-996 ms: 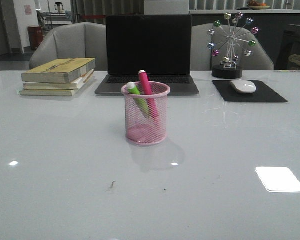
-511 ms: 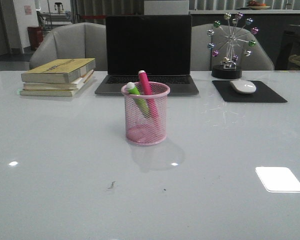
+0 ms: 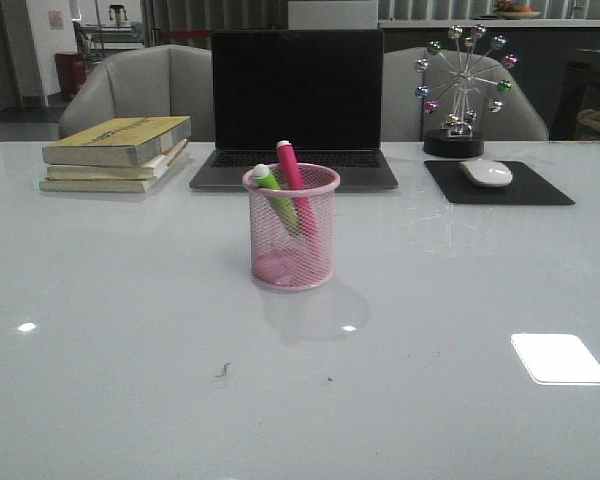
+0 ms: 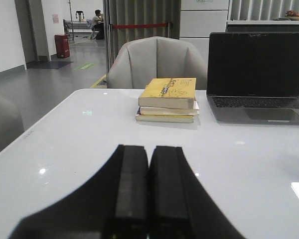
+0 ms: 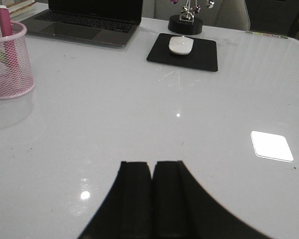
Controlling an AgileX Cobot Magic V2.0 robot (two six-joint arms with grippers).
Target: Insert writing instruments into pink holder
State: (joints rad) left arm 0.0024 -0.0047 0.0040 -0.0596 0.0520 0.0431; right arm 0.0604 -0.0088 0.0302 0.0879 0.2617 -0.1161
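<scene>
The pink holder (image 3: 291, 240) stands upright at the middle of the white table. Both writing instruments lean inside it: a green marker (image 3: 273, 190) on the left and a magenta marker (image 3: 293, 175) beside it, their pale caps poking above the rim. The right wrist view catches the pink holder (image 5: 7, 69) with the magenta marker (image 5: 6, 30) in it, well away from my right gripper (image 5: 152, 167), which is shut and empty. My left gripper (image 4: 148, 149) is shut on nothing too, high over the table. Neither arm shows in the front view.
A stack of books (image 3: 118, 152) lies at the back left, a dark laptop (image 3: 296, 110) behind the holder. A white mouse (image 3: 486, 173) on a black pad (image 3: 498, 185) and a ball-wheel desk toy (image 3: 465, 92) sit at the back right. Chairs stand beyond the table.
</scene>
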